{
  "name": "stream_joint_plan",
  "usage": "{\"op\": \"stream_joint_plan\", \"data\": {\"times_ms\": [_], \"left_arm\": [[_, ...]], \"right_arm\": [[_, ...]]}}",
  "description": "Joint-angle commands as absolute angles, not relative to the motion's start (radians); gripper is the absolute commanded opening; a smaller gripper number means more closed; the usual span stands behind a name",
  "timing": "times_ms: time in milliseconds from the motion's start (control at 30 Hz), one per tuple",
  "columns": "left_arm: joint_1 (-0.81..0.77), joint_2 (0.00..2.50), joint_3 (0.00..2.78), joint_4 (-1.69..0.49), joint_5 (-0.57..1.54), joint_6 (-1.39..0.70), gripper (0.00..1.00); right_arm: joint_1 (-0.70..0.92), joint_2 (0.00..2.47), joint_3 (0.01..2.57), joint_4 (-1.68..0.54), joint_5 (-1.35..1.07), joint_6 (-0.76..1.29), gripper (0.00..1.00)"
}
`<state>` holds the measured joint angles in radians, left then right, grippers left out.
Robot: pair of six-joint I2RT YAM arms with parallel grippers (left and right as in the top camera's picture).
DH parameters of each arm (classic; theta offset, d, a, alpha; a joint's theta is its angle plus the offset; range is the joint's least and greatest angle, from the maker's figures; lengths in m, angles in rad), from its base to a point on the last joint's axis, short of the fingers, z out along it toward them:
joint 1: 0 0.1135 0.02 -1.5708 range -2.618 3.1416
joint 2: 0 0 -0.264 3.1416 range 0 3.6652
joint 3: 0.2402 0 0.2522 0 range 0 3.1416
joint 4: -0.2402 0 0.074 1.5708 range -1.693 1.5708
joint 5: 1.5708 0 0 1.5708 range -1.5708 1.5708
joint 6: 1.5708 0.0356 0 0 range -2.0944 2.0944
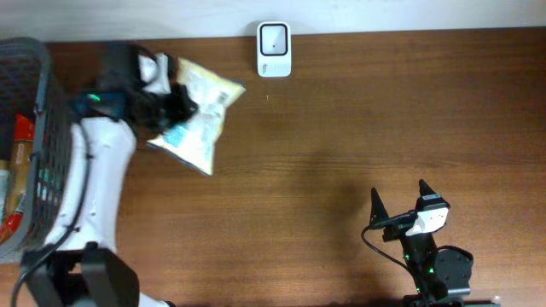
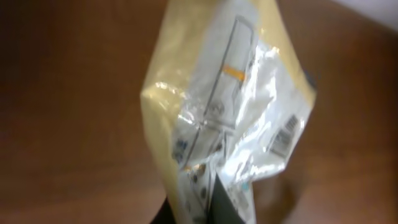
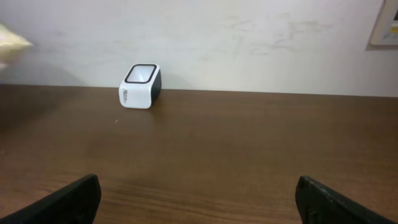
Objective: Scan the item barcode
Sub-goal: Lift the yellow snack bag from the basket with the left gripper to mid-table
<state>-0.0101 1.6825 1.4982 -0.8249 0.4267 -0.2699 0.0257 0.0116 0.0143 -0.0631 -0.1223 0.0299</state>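
Two arms in frame, only one loaded.

- Left claw (image 1: pixel 171 107): pressed together on a crinkly yellow-and-clear plastic pouch (image 1: pixel 198 115), pinching it at the edge turned away from the scanner. The pouch appears to be held clear of the brown wooden worktop (image 1: pixel 341 153).
- Landmark: small white boxy scanner with a dark window (image 1: pixel 274 49), at the far edge of the worktop against the wall.
- The pouch sits to the scanner's left and slightly nearer the arm bases, near it but not touching. Its long axis runs roughly far-to-near, with the far corner leaning toward the scanner.
- A small barcode (image 2: pixel 283 137) shows near one side edge of the pouch's printed face in the left wrist view. Whether that face is turned to the scanner window, I cannot tell.
- Right claw (image 1: pixel 399 189): spread wide, holding nothing, well apart from the scanner on its near-right side.
- Grey mesh basket (image 1: pixel 43 111), with packets inside, lies far left of the scanner.

Judgement: the left arm is the nearer one. The next move means carrying the pouch rightward and nearer the arm bases, and setting it down on the worktop.
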Motion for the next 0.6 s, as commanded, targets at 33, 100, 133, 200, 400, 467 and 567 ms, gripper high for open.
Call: {"op": "stream_joint_plan", "data": {"times_ms": [33, 100, 133, 200, 400, 467, 567], "left_arm": [[-0.124, 1.668, 1.160, -0.483, 0.289, -0.553, 0.00], [-0.162, 1.668, 1.053, -0.369, 0.190, -0.616, 0.00], [-0.183, 1.668, 1.008, -0.317, 0.161, -0.636, 0.00], [-0.234, 1.670, 0.939, -0.200, 0.151, -0.642, 0.00], [-0.367, 1.723, 0.920, -0.079, 0.148, -0.904, 0.00], [-0.404, 1.754, 0.920, -0.079, 0.149, -1.048, 0.00], [-0.483, 1.794, 0.920, 0.018, 0.148, -1.129, 0.00]], "right_arm": [[0.027, 0.003, 0.006, -0.066, -0.131, 0.041, 0.99], [0.027, 0.004, 0.006, -0.066, -0.131, 0.041, 0.99], [0.027, 0.004, 0.006, -0.066, -0.131, 0.041, 0.99], [0.027, 0.004, 0.006, -0.066, -0.131, 0.041, 0.99], [0.027, 0.004, 0.006, -0.066, -0.131, 0.041, 0.99], [0.027, 0.004, 0.006, -0.066, -0.131, 0.041, 0.99], [0.027, 0.004, 0.006, -0.066, -0.131, 0.041, 0.99]]}}
